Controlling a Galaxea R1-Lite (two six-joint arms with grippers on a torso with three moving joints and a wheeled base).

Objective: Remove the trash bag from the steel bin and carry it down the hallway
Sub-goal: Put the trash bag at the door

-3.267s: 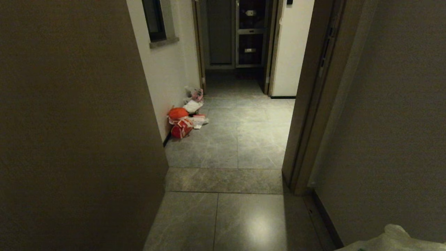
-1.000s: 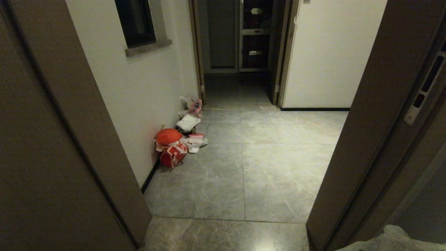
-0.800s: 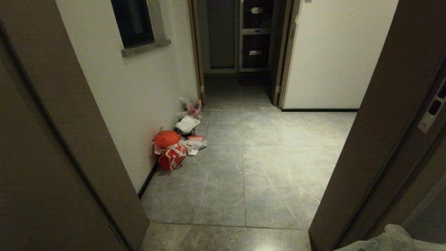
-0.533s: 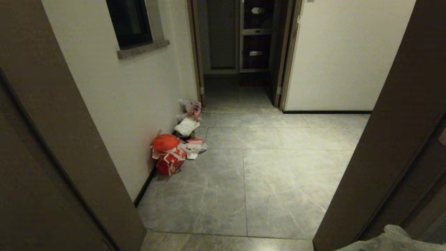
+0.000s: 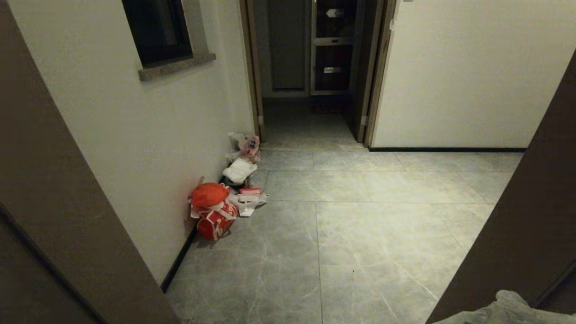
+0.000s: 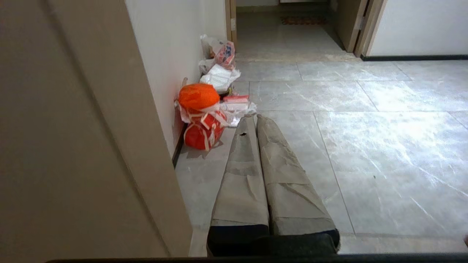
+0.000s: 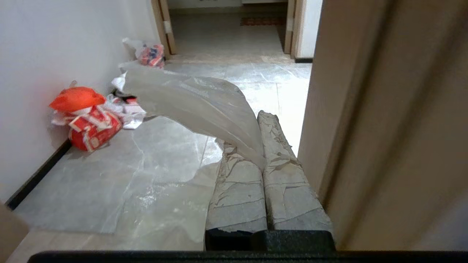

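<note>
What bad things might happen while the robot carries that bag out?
The trash bag is pinched only by a thin edge in the right end effector, so it might slip out. The door frame sits close on the right, so the arm may bump it. Bags piled by the left wall could snag.

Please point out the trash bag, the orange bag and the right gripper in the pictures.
trash bag (image 7: pixel 197 100): right wrist view, on its billowing translucent sheet.
orange bag (image 5: pixel 208 194): head view, on its rounded top.
right gripper (image 7: pixel 257 122): right wrist view, between its closed fingertips, pinching the bag.

bags against hallway's left wall
</note>
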